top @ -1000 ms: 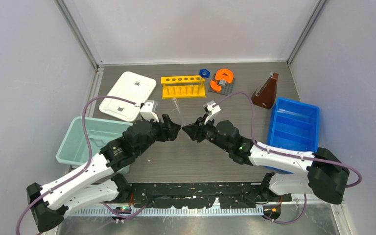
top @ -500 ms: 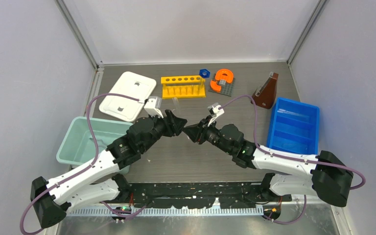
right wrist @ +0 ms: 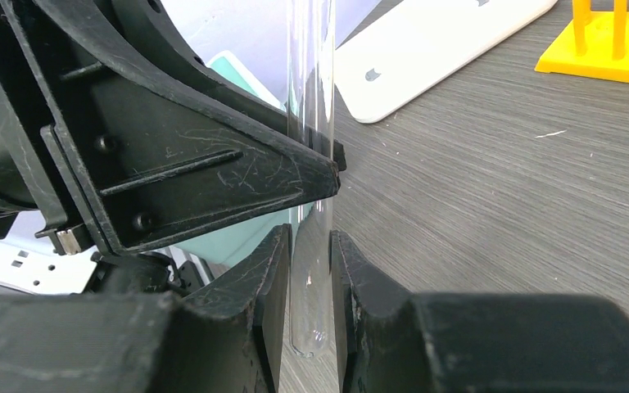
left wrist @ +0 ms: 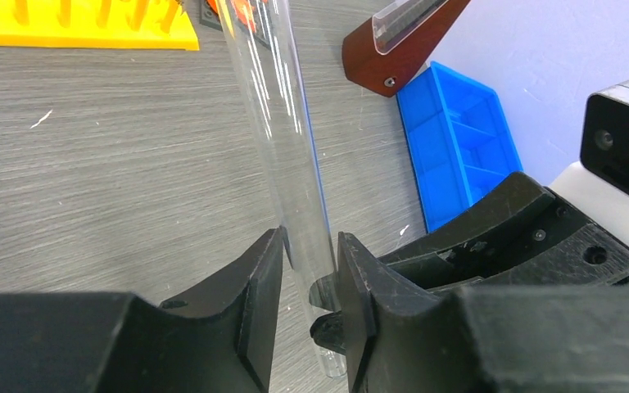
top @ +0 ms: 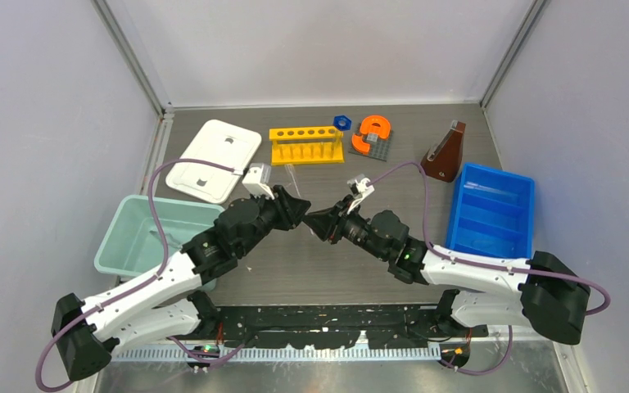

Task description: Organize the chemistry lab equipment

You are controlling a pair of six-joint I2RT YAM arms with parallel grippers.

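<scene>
**Grey bench, centre: one rod, two grippers**

Grey bench (top: 319, 270), plain walled enclosure. The thin clear rod (left wrist: 282, 123) sits mid-bench, just in front of the yellow six-hole rack (top: 306, 144). It appears lifted off the surface, with its rounded closed end down and its length slanting up toward the rack.

My left fingers (left wrist: 258, 278) are still closing around its sides. My right fingers (right wrist: 270, 270) are pinched on it, lower down, close to the rounded end. I cannot tell which pair carries the weight.

Reading: this looks like a handover or regrasp. One pair steadies the rod while the other takes the hold needed to stand it upright and lower it, closed end first, into a rack hole.

Caution: the rod looks slick and brittle. If the two arms pull apart before one pair lets go, it could slip or snap.

The brown pyramid-shaped metronome (top: 445, 155) stands back right, beside the blue divided tray (top: 491, 209).
</scene>
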